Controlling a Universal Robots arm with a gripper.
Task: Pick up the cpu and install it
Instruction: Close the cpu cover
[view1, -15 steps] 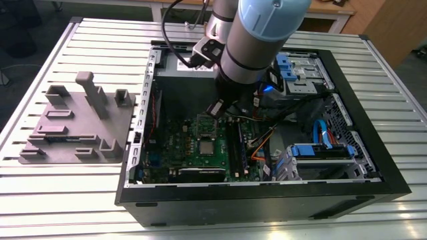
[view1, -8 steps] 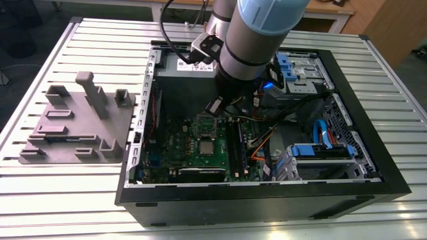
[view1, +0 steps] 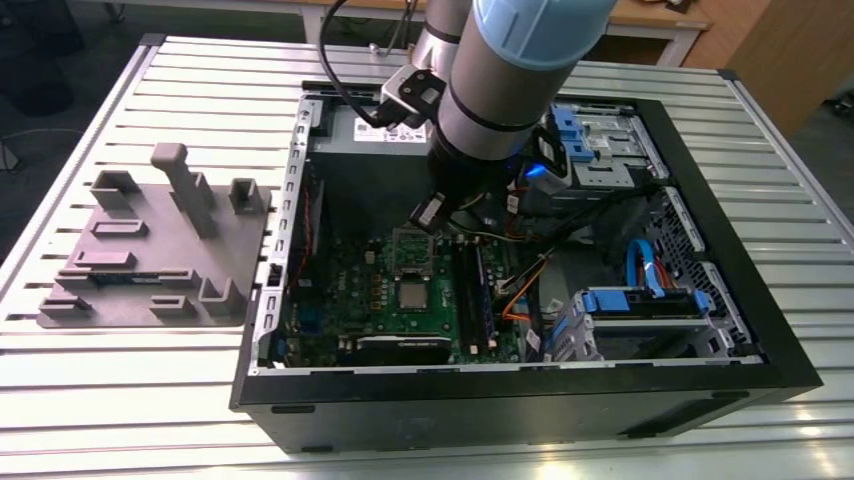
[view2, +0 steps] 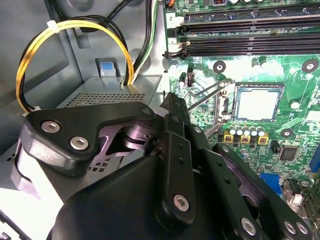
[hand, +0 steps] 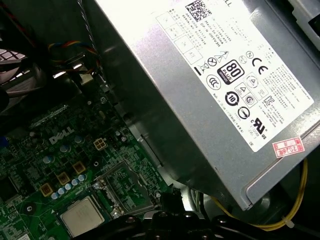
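Observation:
The cpu (view1: 414, 295), a small square chip with a dull silver top, lies flat in its socket on the green motherboard (view1: 360, 300) inside the open computer case. It is in both wrist views too, cpu (view2: 257, 105) and cpu (hand: 82, 217). The oblong metal socket frame (hand: 124, 187) stands swung open beside it. My gripper (view1: 430, 218) hangs over the board's far edge, between the cpu and the power supply, apart from the chip. Its black linkage (view2: 170, 165) fills the near part of the second wrist view.
The grey power supply (hand: 215, 75) with a white label sits close beside the gripper. Yellow cables (view2: 75, 30) loop near it. Memory slots (view2: 250, 40) flank the socket. A drive cage with blue clips (view1: 641, 300) is at the exterior view's right; a grey fixture plate (view1: 154, 250) lies outside the case.

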